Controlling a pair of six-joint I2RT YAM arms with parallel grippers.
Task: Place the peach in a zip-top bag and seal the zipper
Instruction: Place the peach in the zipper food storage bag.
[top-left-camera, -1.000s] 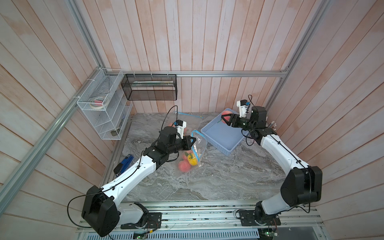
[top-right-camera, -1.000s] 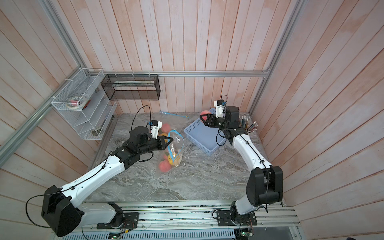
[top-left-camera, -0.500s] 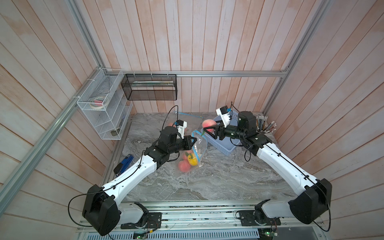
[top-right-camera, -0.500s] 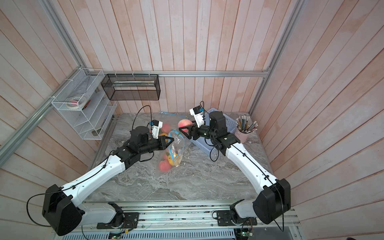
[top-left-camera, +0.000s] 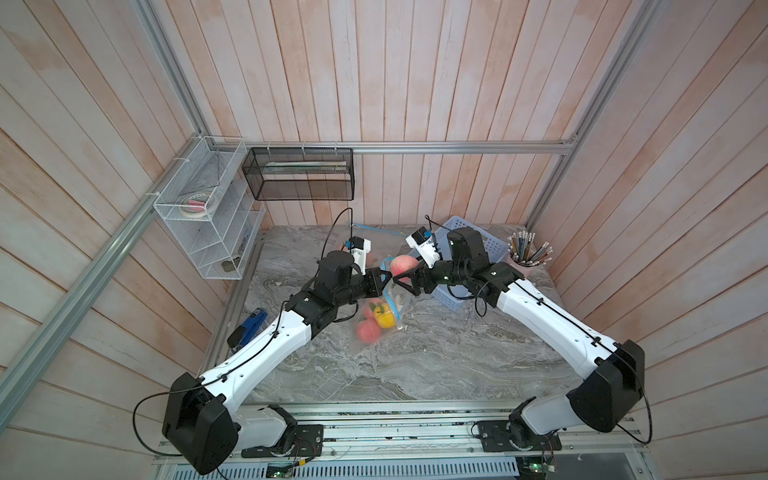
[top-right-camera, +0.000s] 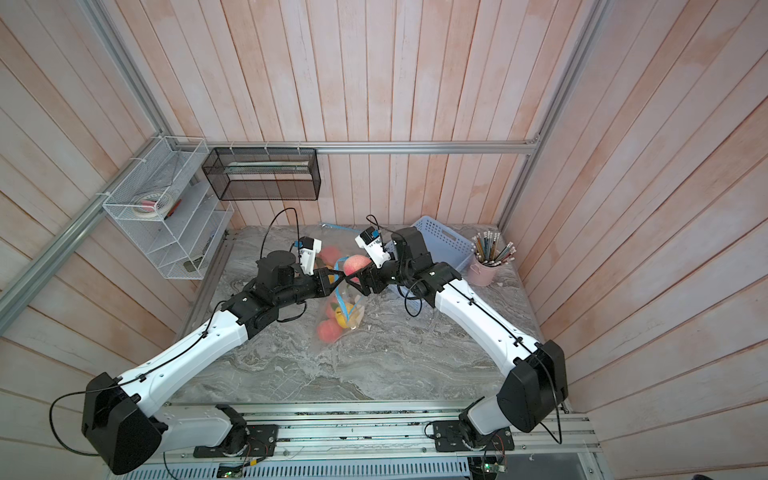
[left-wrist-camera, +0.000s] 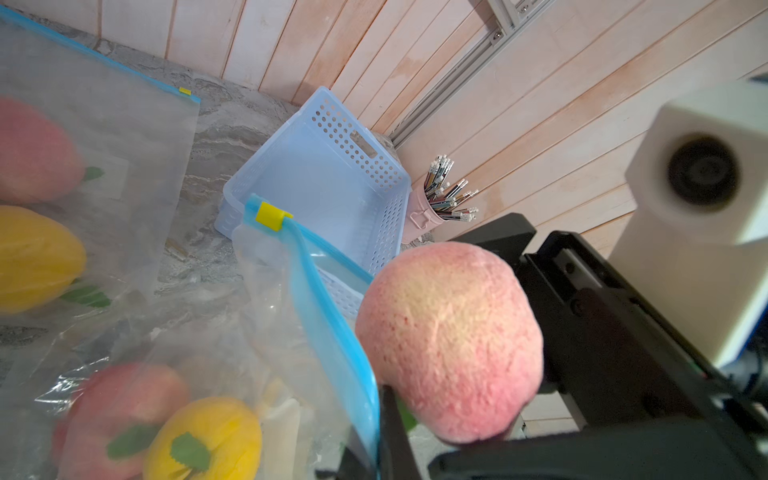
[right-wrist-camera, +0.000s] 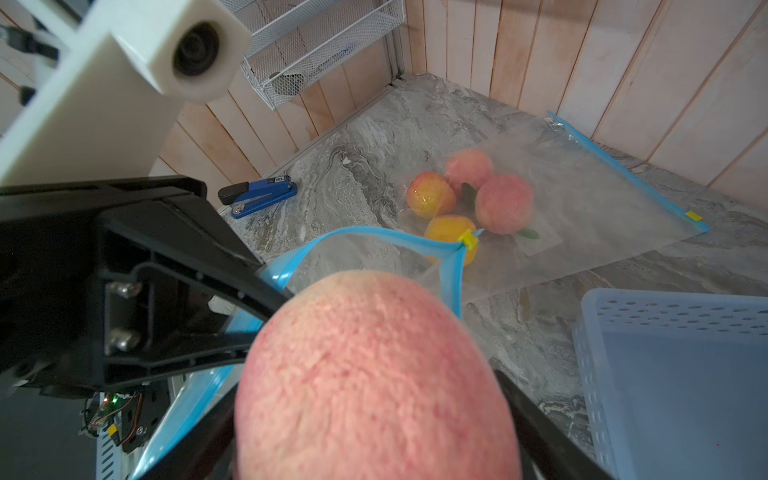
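Left end effector pinches polybag; right end effector straddles fuzzy peach, grip unclear.

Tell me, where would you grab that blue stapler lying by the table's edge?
Probably across the middle of the blue stapler, jaws closing on its two long sides, coming straight down. It lies flat, long and narrow, close to the edge of the table, so sideways room looks tight.

Bright even diffuse light in both top views, faint soft shadows on the table, fisheye bend at frame edges, 2 wrist views softer, peach too close, out of focus, bagged fruit blurred
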